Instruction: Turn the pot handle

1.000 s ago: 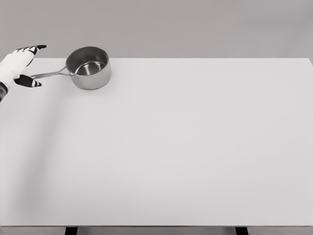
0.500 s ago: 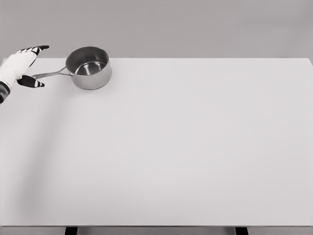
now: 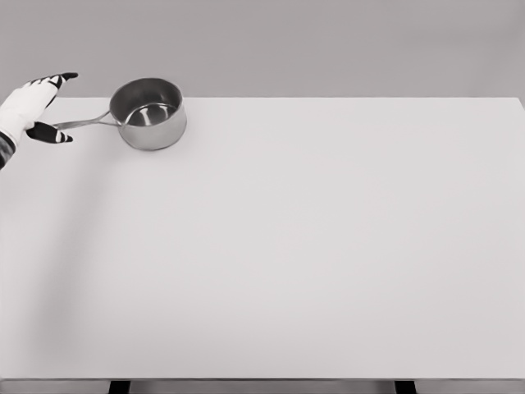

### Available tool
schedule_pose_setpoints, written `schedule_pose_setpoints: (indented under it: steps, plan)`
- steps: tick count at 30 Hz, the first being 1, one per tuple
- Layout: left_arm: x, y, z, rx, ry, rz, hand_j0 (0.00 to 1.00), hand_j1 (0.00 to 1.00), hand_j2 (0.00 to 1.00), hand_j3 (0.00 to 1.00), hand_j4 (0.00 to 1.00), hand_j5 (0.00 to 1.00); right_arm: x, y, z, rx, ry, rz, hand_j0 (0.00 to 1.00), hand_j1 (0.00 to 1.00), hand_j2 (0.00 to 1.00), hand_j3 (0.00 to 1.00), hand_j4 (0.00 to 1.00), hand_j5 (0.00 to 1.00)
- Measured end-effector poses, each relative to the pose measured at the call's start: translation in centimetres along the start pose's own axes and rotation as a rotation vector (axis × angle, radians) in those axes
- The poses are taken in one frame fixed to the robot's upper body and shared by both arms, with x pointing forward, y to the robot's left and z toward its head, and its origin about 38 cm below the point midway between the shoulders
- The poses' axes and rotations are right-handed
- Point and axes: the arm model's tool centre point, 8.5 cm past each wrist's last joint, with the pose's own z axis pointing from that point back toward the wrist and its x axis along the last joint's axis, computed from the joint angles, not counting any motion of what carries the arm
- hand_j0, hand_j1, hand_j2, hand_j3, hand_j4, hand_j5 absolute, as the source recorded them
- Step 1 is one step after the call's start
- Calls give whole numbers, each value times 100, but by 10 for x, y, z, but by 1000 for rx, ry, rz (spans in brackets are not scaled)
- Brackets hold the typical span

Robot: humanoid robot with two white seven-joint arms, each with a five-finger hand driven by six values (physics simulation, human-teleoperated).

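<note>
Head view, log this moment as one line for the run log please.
stage: reaching for handle | left hand: open, at the handle's tip, not closed on it | pot: upright, far-left on table | right hand: out of view

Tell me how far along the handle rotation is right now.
Done: the left hand has reached the tip of the pot's handle, fingers spread around it. In hand: no grip yet; contact is unclear. Left: the swing itself, since the handle points left from the pot at the table's far-left corner.
</note>
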Motion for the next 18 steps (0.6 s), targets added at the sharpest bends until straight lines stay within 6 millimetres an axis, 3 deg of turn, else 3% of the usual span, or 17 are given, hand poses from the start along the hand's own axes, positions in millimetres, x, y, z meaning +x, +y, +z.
schedule_pose_setpoints:
  steps: [18]
  plan:
    - [-12,1,-4,-5,45,18,100,100,100,100,100,100,0,0,0,0,0,0,100,100,100,100,100,100]
